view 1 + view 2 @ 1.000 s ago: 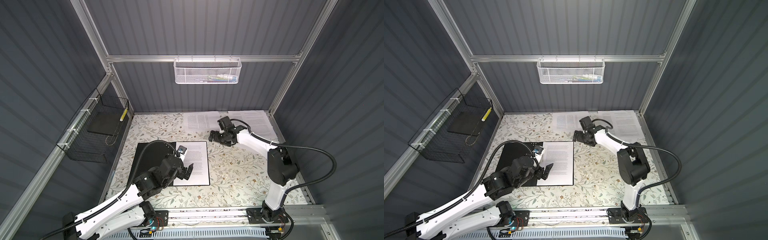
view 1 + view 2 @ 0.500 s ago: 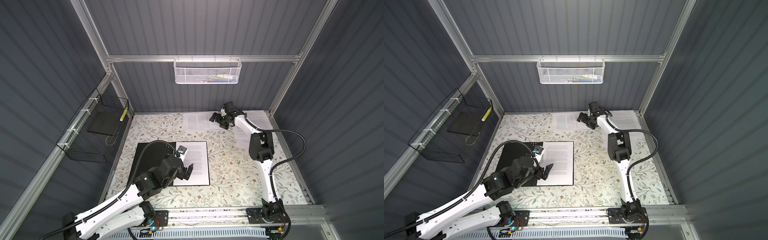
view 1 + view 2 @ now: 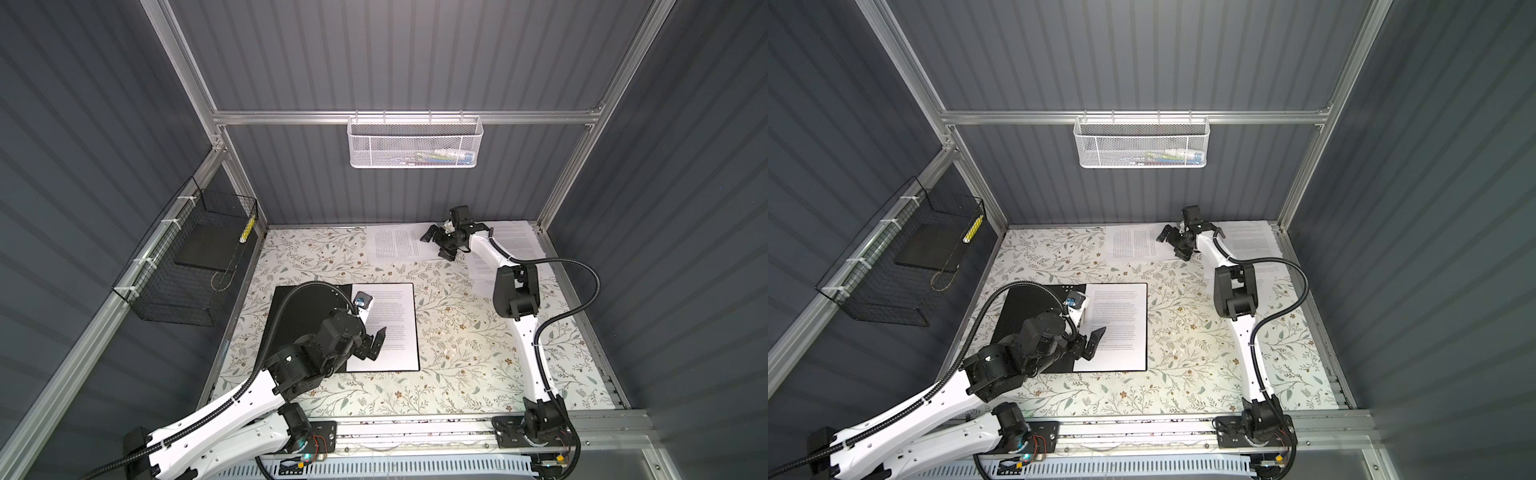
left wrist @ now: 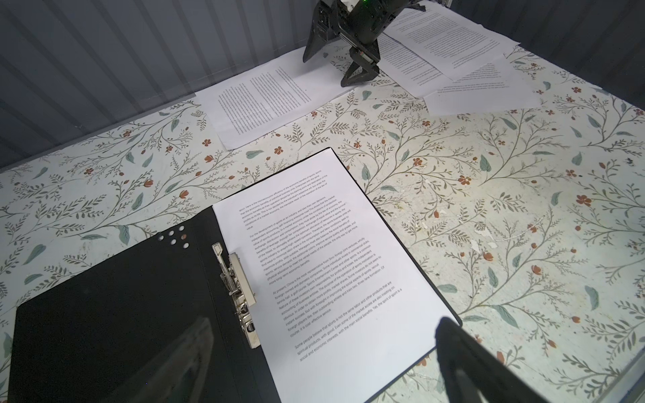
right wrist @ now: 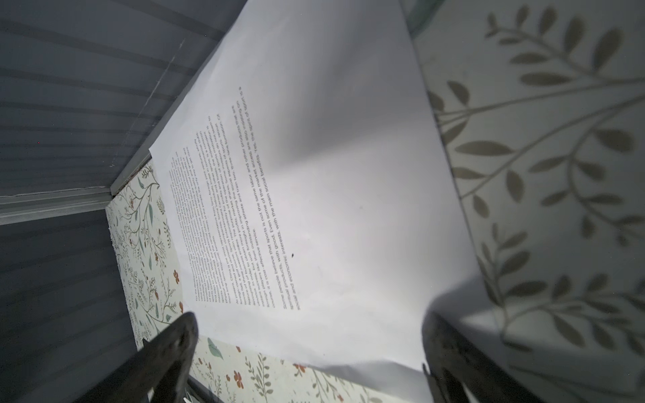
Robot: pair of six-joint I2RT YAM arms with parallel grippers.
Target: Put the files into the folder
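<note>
Top views: I see the folder (image 3: 303, 316) lying open, near-left on the table (image 3: 457, 365), w/ one sheet (image 3: 395, 320) on its right half. Left claw (image 3: 378, 344) hangs over that sheet, spread wide, nothing in it. Right claw (image 3: 435, 246) is at the far side, also wide open, over the loose sheets (image 3: 392, 247).

Left wrist cam: clip (image 4: 237, 293) sits just beside the sheet.

Right wrist cam: a loose sheet lies btwn the fingers (image 5: 167, 356), not pinched.

Filed sheet (image 4: 331, 272): "Some people believe that sports…"; loose sheet (image 5: 314, 209): same line; rest too small.
</note>
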